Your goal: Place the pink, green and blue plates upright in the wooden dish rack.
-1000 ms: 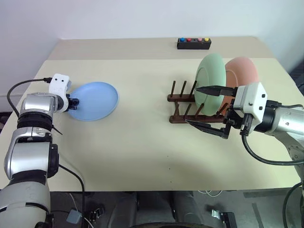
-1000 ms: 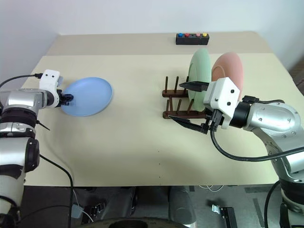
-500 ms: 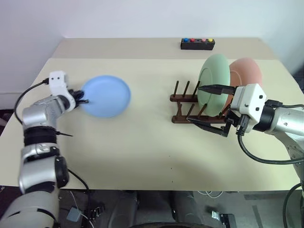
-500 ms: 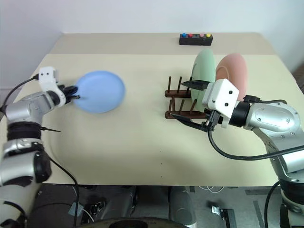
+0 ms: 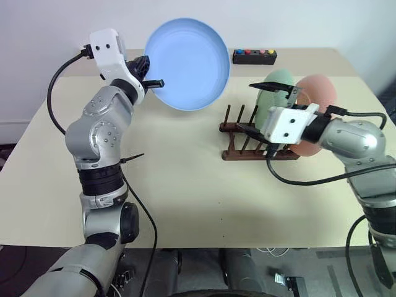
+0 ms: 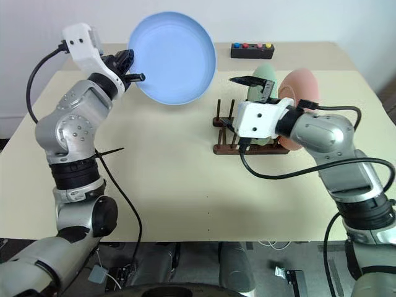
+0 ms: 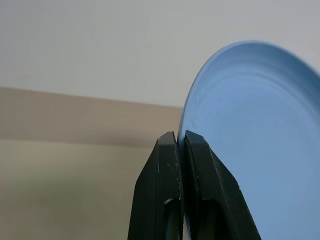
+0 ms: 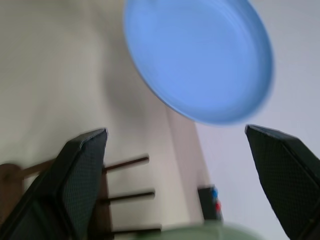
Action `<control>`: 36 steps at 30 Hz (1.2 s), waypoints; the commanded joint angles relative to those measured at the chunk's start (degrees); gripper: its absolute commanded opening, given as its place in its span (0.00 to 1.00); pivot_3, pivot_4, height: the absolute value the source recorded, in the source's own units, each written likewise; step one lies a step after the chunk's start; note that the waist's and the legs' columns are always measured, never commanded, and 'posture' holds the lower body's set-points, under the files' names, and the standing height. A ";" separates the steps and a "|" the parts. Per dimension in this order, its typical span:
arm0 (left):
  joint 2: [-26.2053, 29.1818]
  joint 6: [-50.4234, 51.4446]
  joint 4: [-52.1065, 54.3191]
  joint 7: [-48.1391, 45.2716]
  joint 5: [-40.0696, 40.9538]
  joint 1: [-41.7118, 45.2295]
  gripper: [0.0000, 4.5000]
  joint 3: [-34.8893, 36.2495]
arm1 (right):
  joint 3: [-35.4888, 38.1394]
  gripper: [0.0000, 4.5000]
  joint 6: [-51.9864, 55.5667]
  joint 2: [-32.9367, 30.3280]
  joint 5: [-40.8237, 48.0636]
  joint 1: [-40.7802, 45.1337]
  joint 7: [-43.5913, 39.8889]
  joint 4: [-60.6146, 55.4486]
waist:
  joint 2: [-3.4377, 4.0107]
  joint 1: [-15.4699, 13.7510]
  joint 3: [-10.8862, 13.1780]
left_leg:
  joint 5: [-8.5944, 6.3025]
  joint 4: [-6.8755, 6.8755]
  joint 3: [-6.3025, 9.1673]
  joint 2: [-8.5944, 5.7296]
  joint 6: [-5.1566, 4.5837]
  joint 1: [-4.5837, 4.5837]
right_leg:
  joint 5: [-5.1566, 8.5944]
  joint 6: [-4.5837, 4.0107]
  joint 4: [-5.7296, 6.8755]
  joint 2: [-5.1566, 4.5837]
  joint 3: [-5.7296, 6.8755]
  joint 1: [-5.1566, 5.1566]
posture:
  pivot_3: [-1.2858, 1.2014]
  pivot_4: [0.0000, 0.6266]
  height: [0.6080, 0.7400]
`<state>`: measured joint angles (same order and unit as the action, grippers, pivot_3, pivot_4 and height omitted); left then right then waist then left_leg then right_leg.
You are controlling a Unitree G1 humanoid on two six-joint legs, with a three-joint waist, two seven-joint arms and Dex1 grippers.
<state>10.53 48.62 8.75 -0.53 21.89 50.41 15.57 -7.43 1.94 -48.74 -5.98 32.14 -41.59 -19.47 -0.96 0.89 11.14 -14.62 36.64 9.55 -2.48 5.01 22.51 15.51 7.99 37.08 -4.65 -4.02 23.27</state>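
Note:
My left gripper (image 5: 153, 81) is shut on the rim of the blue plate (image 5: 189, 62). It holds the plate high above the table, nearly upright, up and to the left of the wooden dish rack (image 5: 246, 154). In the left wrist view both fingers (image 7: 162, 175) pinch the blue plate's (image 7: 255, 130) edge. The green plate (image 5: 282, 78) and the pink plate (image 5: 320, 93) stand upright in the right part of the rack. My right gripper (image 5: 244, 106) is wide open over the rack's free pegs, just left of the green plate, one finger above the other. In the right wrist view it faces the blue plate (image 8: 200, 60).
A small black box with coloured buttons (image 5: 254, 57) sits at the table's far edge behind the rack. The beige table (image 5: 185, 198) stretches wide in front of and left of the rack. A white wall rises behind the table.
My left arm has lifted the blue plate off the table, up and to the right, tipping it nearly upright. My right gripper has rolled and moved left over the rack's free pegs, still open.

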 commanded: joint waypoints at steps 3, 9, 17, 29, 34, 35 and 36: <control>-0.85 0.29 6.25 2.37 -0.08 0.76 0.02 -1.95 | -2.18 1.00 -4.31 2.08 -6.06 2.85 1.30 1.38 | 0.00 -0.15 0.00 | 0.02 0.01 0.00 -0.01 0.03 0.00 | 0.00 0.00 0.00 0.00 0.00 -0.01 | 0.52 0.24 1.00; -3.99 3.14 9.57 5.29 0.86 1.44 0.02 -3.14 | -4.72 1.00 -10.15 4.91 -12.20 5.18 3.62 4.61 | 0.00 -0.05 0.00 | 0.02 0.02 0.01 -0.01 0.03 -0.01 | 0.00 0.00 0.01 0.00 0.00 -0.03 | 0.52 0.24 1.00; -6.98 6.43 12.91 5.82 1.95 0.63 0.00 -6.52 | -6.11 0.88 -13.62 7.64 -16.04 6.23 3.92 6.56 | 0.00 -0.02 0.00 | 0.07 0.00 0.00 -0.01 0.12 -0.02 | 0.00 0.00 0.00 0.00 0.00 -0.02 | 0.52 0.24 1.00; -8.18 7.29 12.77 5.56 2.72 1.08 0.00 -5.16 | -6.18 0.01 -17.58 7.18 -21.29 5.01 4.94 8.71 | 0.00 0.00 0.00 | 0.07 -0.02 0.00 -0.02 0.13 -0.03 | 0.00 -0.01 0.00 0.01 0.00 -0.03 | 0.52 0.24 1.00; -8.36 6.00 12.59 4.88 4.30 0.93 0.00 -3.36 | -5.93 0.01 -18.70 7.20 -21.99 5.05 5.46 9.11 | 0.00 0.04 0.00 | 0.08 -0.03 0.00 -0.02 0.13 -0.03 | 0.00 -0.01 0.00 0.01 0.00 -0.03 | 0.52 0.24 1.00; -8.80 5.59 12.42 4.87 5.04 0.97 0.00 -2.49 | -5.87 0.01 -18.80 7.20 -22.02 5.02 5.49 9.14 | 0.00 0.02 0.00 | 0.08 -0.03 0.00 -0.02 0.14 -0.03 | 0.00 -0.01 0.00 0.01 0.00 -0.03 | 0.52 0.24 1.00; -9.07 5.30 12.34 4.76 5.74 1.03 0.00 -1.70 | -5.82 0.01 -18.90 7.17 -22.02 4.96 5.50 9.13 | 0.00 0.01 0.00 | 0.08 -0.03 0.00 -0.02 0.15 -0.03 | 0.00 -0.01 0.00 0.00 0.00 -0.03 | 0.52 0.24 1.00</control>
<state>1.70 55.86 19.17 4.56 25.82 50.38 12.13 -14.66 -15.71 -41.22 -27.95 36.81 -36.49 -9.42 -0.96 0.90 11.14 -14.52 36.61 9.55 -2.50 5.18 22.48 15.52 7.98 37.08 -4.65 -4.03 23.24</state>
